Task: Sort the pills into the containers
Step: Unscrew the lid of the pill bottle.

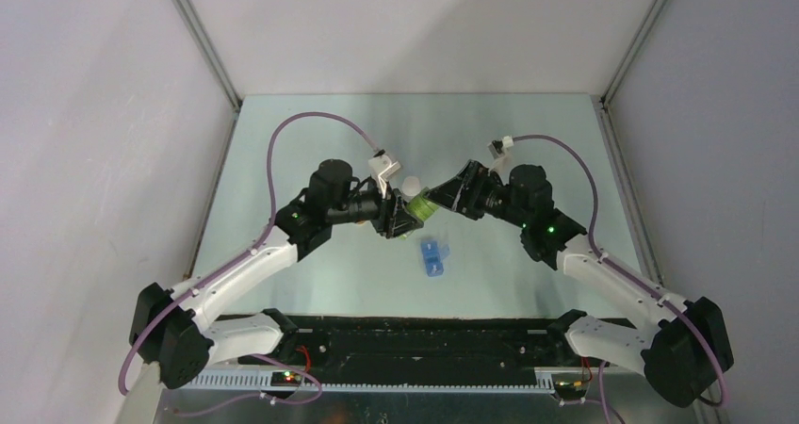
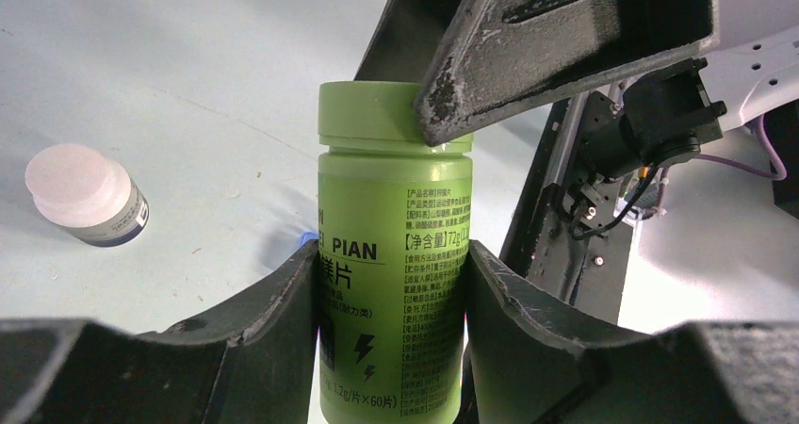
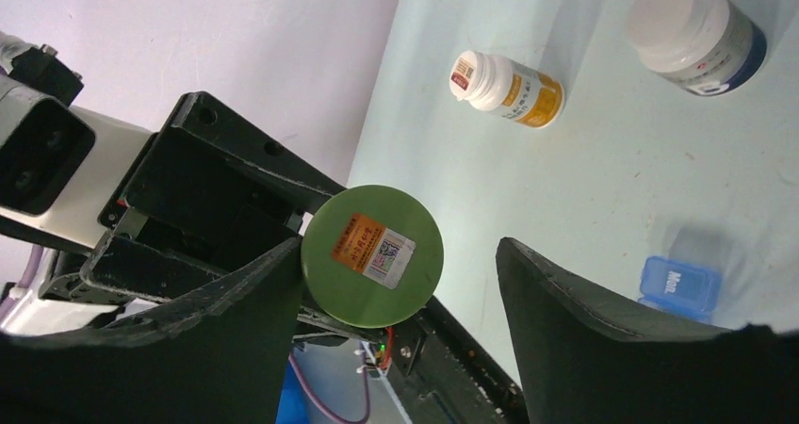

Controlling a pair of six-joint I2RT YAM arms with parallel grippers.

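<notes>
My left gripper (image 2: 391, 254) is shut on the body of a green round bottle (image 2: 394, 283), held above the table's middle (image 1: 421, 204). Its green cap (image 3: 372, 254), with an orange and white sticker, faces the right wrist camera. My right gripper (image 3: 400, 254) stands open around that cap: one finger sits against the cap's edge, the other is well apart from it. The blue translucent pill box with the containers (image 1: 433, 256) lies on the table just in front of the bottle, one lid open (image 3: 680, 287). No pills show in any view.
A white-capped bottle with a dark blue label (image 3: 702, 36) stands on the table behind the grippers (image 2: 85, 196). A smaller white bottle with an orange label (image 3: 509, 87) stands near it. Grey walls enclose the table on three sides.
</notes>
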